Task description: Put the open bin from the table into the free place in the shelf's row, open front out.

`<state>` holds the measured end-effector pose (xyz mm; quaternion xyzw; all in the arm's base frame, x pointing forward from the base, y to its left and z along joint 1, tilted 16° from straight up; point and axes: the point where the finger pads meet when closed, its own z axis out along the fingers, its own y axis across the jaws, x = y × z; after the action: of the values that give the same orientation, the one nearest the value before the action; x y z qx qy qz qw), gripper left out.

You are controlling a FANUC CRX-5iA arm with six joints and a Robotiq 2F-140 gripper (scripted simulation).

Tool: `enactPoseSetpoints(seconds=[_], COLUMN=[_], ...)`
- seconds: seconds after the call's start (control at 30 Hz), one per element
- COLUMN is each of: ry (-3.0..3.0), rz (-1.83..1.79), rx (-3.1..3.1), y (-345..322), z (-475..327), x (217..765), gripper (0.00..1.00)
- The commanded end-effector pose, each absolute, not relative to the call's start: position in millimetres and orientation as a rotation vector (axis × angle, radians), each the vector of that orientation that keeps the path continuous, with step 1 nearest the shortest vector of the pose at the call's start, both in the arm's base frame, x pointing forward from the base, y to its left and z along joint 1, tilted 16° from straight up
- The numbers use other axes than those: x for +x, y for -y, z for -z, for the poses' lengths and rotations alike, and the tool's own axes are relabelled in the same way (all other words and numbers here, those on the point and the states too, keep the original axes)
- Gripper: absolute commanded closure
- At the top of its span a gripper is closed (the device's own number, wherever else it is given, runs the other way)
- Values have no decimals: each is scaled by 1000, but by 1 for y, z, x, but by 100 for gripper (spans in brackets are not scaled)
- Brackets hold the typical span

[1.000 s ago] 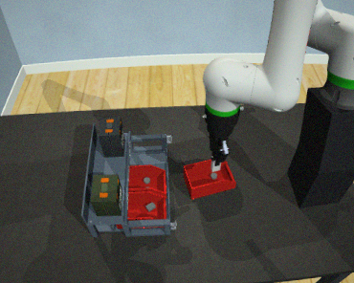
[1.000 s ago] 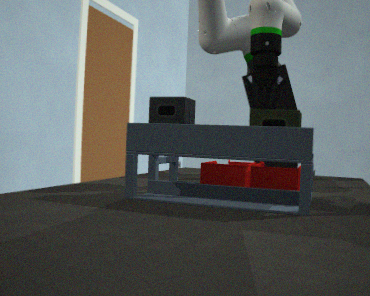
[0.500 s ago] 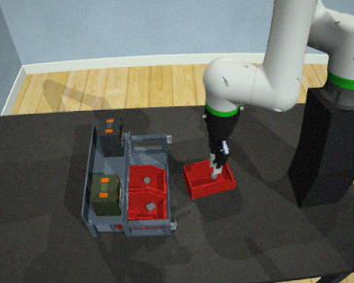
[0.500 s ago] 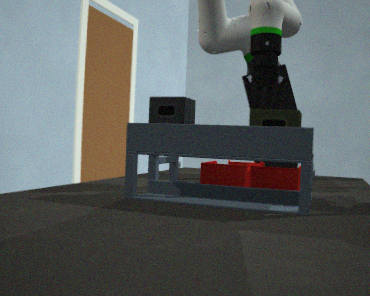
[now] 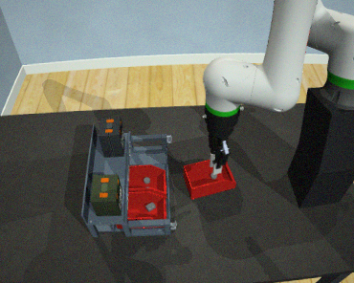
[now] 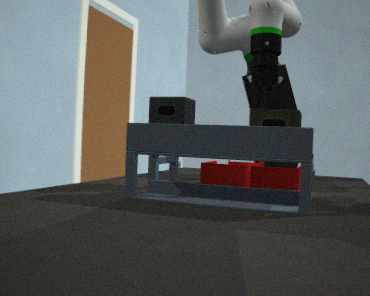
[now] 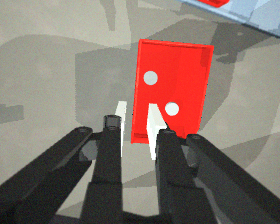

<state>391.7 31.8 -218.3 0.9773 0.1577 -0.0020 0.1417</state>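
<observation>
The red open bin (image 5: 210, 181) lies on the table to the right of the grey shelf (image 5: 127, 186). In the wrist view the bin (image 7: 171, 95) holds two grey round parts (image 7: 150, 78). My gripper (image 5: 215, 171) points down over the bin's near end. Its fingers stand a little apart, one pad outside the bin's side wall and one over the inside, with nothing gripped. Two red bins (image 5: 147, 191) stand in the shelf's row, and the free place (image 5: 148, 148) lies beside them. The table bin is hidden behind the shelf (image 6: 218, 165) in the exterior view.
A black box (image 5: 112, 139) and an olive box (image 5: 105, 193) sit on the shelf's top board. The robot's black pedestal (image 5: 328, 148) stands at the table's right. A shelf post (image 5: 169, 140) rises near the free place.
</observation>
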Motion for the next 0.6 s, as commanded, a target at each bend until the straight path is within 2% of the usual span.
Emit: enactPoseSetpoints(seconds=[0.0, 0.57], ry=[-455, -455], rz=[5, 4], rx=[2821, 2820], y=[-32, -31], z=[218, 223], x=[392, 392], gripper=[85, 85])
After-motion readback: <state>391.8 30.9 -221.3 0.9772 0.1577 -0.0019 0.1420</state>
